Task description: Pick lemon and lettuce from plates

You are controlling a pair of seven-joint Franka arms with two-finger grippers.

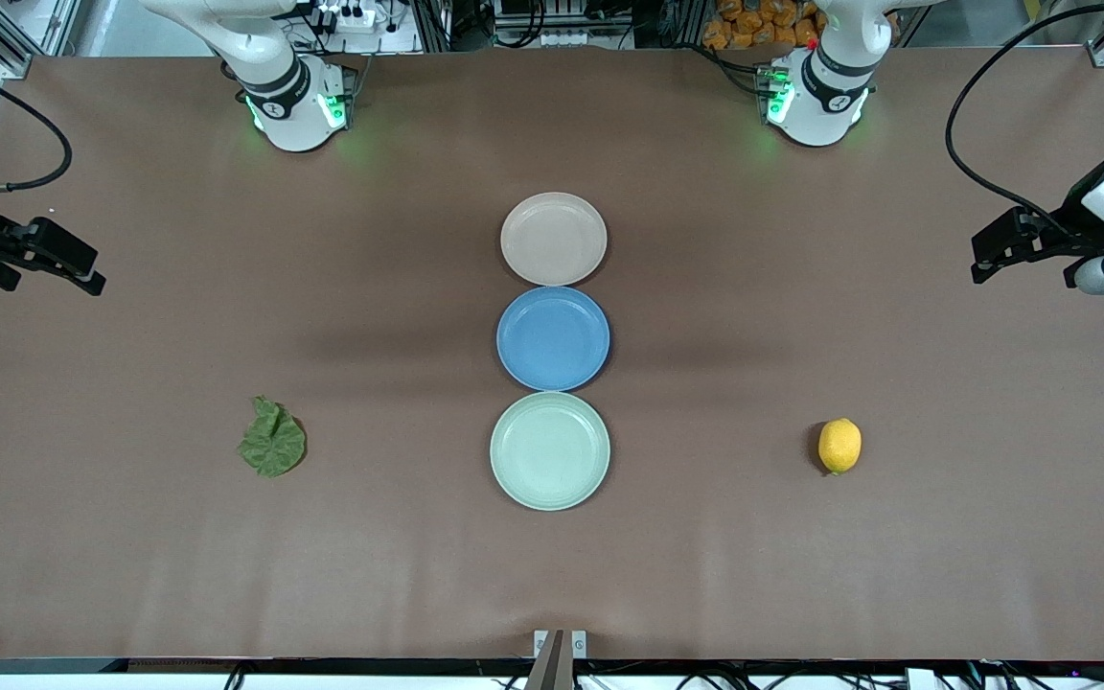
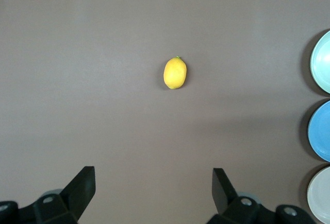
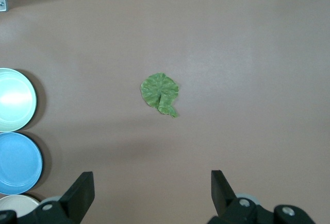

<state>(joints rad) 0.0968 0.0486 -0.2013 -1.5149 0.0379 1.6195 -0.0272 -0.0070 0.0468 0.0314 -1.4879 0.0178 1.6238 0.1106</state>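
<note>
The lemon point(image 1: 839, 446) lies on the bare table toward the left arm's end; it also shows in the left wrist view point(image 2: 175, 73). The lettuce point(image 1: 271, 439) lies on the bare table toward the right arm's end, and in the right wrist view point(image 3: 160, 93). The beige-pink plate point(image 1: 553, 239) and the mint green plate point(image 1: 550, 450) stand empty in the middle. My left gripper point(image 1: 985, 261) point(image 2: 153, 183) hangs open and empty over the table's left-arm end. My right gripper point(image 1: 82, 273) point(image 3: 152, 185) hangs open and empty over the right-arm end.
A blue plate point(image 1: 553, 338) sits empty between the two other plates, touching both, in a column down the table's middle. Black cables loop above both ends of the table. Both arm bases stand along the edge farthest from the front camera.
</note>
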